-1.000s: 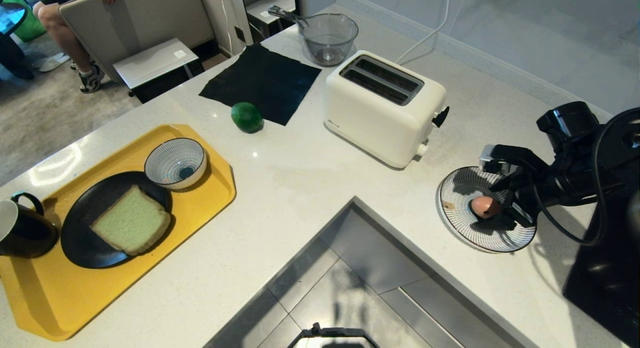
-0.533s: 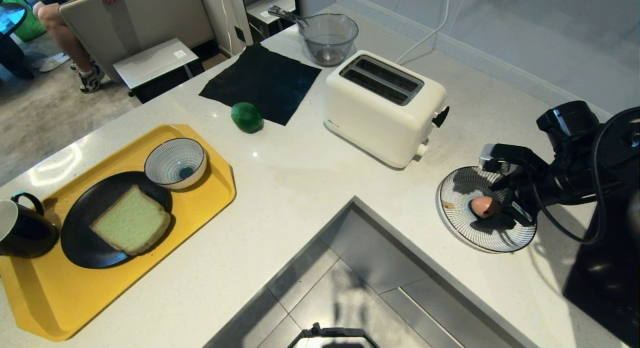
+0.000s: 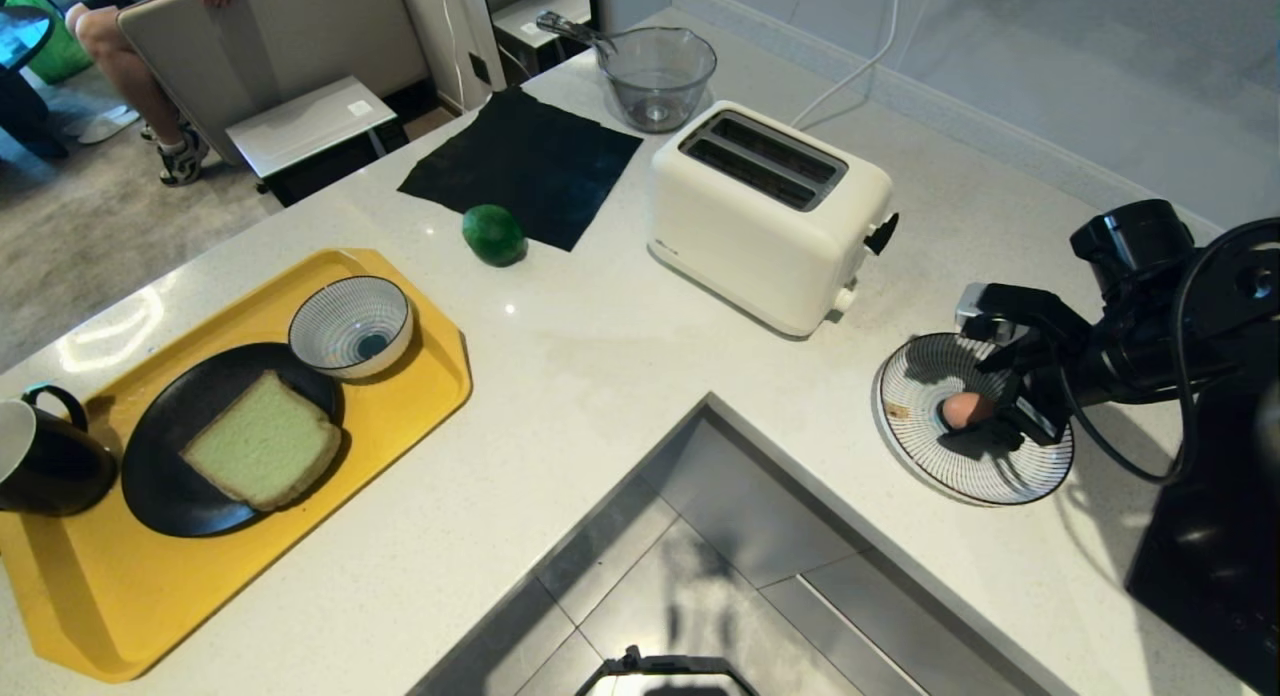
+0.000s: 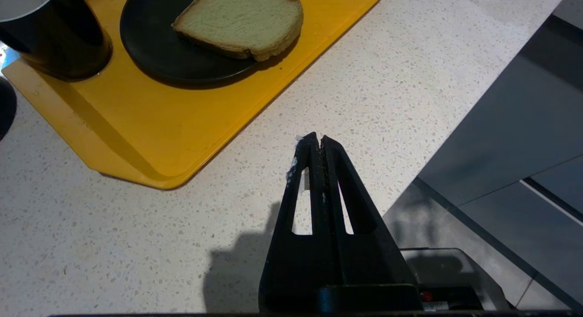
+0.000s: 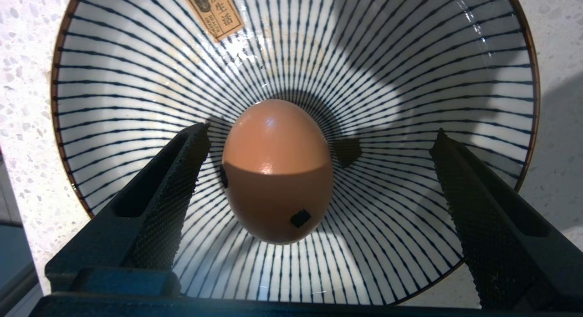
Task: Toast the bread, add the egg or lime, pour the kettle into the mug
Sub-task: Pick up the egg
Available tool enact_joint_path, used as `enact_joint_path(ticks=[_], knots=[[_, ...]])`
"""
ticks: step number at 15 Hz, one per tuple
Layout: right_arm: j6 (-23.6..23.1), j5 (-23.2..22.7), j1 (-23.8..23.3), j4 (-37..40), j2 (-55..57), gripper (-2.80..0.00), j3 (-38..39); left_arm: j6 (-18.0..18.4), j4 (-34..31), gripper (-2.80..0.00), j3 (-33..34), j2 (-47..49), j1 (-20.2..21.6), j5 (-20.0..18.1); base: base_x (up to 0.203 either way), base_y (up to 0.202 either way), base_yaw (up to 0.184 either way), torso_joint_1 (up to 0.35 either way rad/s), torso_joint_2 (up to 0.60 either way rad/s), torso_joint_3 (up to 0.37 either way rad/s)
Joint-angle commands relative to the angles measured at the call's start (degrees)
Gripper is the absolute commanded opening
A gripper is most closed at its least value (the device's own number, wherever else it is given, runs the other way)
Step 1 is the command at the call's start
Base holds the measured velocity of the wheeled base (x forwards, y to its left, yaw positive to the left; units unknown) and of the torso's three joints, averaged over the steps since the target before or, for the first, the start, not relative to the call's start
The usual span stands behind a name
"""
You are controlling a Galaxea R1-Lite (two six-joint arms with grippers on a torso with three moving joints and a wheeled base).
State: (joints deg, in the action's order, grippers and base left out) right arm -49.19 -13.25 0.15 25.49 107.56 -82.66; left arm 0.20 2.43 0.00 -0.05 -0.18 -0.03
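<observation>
The right pincer [image 5: 319, 139] hangs spread wide inside a striped bowl [image 5: 410, 57] near the bench's right edge, one finger on each side of the egg [image 5: 278, 171], neither touching it. The egg lies at the bowl's middle. A white toaster [image 3: 770, 211] stands just beyond, toward the back edge. The left pincer [image 4: 317, 141] is pressed together, empty, over the bench's front edge beside a yellow tray [image 4: 182, 125] carrying the bread [image 4: 239, 21] on a black plate [image 4: 150, 57] and the mug [image 4: 54, 39]. The lime [image 3: 493, 234] lies beside a black cloth [image 3: 520, 161].
</observation>
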Motion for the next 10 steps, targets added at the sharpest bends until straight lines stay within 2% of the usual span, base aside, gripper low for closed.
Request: enact_joint_path(ticks=[1,10], knots=[[-0.3,0.0,0.0,0.2,0.0,0.0,0.1,0.0,0.0,-2.8,1.0,-0.1,0.0,-0.1,0.0,0.0,0.0,0.0,0.0,0.0],[-0.4,0.9,0.0,0.3,-0.1,0.0,0.5,0.0,0.0,-2.8,1.0,-0.1,0.0,-0.1,0.0,0.0,0.0,0.0,0.0,0.0]])
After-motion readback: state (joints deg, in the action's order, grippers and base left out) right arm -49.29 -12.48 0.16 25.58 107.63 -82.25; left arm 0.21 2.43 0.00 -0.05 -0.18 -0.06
